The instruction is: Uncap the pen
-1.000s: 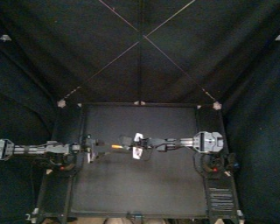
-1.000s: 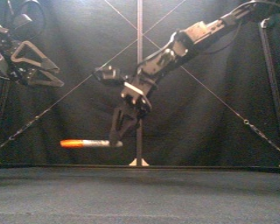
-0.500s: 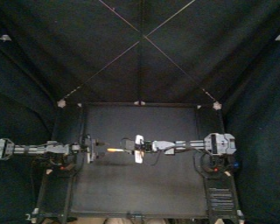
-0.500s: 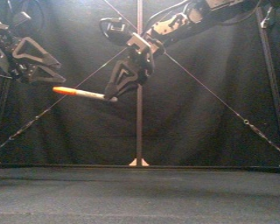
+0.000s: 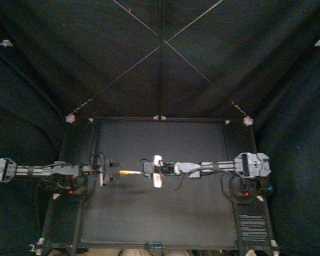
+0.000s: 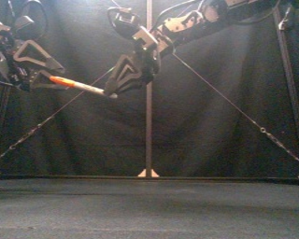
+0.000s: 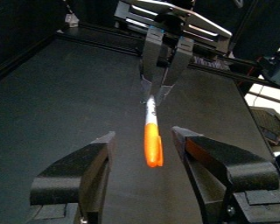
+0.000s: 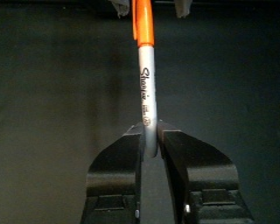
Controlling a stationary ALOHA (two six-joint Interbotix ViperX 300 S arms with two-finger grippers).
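Since the frame half a second before, the right gripper (image 6: 115, 91) had carried the pen (image 6: 83, 86) higher and further toward the left side. Its orange cap (image 6: 67, 82) had reached the left gripper (image 6: 40, 79). On my right wrist feed, that claw (image 8: 150, 131) was clenched on the pale barrel of the pen (image 8: 146, 79), near the end away from the cap (image 8: 143, 22). My left wrist feed showed the left gripper (image 7: 145, 136) released, its jaws spread on either side of the cap (image 7: 154, 149) with a gap on both sides. From the front, the pen hung well above the table (image 6: 149, 205), tilted, its cap end the higher.
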